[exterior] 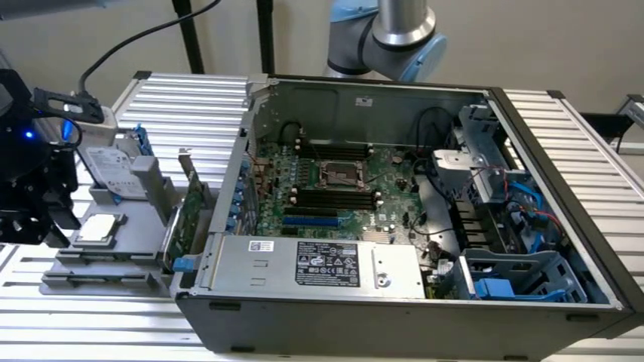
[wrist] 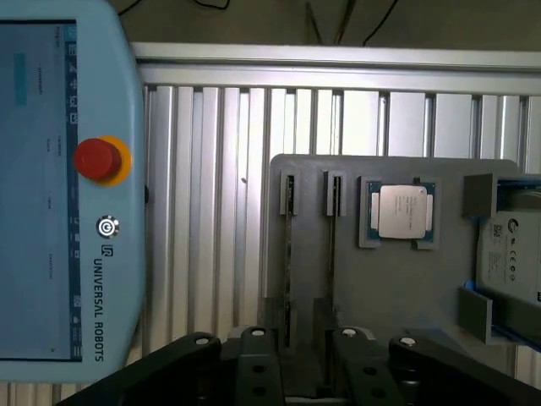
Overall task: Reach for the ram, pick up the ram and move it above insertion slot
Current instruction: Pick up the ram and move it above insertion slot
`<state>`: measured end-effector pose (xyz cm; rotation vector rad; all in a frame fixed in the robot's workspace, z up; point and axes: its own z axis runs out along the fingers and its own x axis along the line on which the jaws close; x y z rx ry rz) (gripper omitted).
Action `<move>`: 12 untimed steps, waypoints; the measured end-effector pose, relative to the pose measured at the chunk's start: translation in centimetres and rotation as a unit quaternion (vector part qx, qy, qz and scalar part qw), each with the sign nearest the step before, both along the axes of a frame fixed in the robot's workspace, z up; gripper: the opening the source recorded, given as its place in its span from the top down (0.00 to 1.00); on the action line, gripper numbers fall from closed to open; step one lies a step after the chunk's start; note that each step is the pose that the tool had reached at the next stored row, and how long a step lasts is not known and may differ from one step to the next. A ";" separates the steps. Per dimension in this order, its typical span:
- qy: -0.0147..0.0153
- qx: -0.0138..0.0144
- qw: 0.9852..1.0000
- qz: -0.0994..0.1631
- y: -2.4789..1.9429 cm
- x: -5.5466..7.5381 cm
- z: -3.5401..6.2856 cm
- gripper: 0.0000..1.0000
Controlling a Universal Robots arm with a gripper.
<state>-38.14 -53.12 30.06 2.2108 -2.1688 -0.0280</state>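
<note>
Over the grey slotted plastic holder point(wrist: 406, 296) my black gripper point(wrist: 306, 376) hangs parted and empty by the thin, dark-edged ram point(wrist: 289, 262), racked upright, I judge, for pinching.

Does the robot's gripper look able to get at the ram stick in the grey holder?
Probably yes: the gripper hangs over the grey holder, and the ram stands edge-up with nothing covering it.

Robotics lab: teach pendant point(wrist: 68, 194), opened computer point(exterior: 403, 315)
</note>
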 end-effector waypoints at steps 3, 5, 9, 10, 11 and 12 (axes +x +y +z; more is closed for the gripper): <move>0.000 0.000 1.000 0.000 -0.04 0.0 -0.42 0.64; 0.000 0.001 1.000 0.000 -0.07 0.0 -0.77 0.64; 0.000 0.001 1.000 0.000 -0.11 0.0 -1.49 0.64; 0.000 0.001 1.000 0.000 -0.12 0.0 -1.69 0.64; 0.000 0.001 1.000 0.000 -0.12 0.0 -1.87 0.64; 0.000 0.001 1.000 0.000 -0.12 0.0 -2.05 0.64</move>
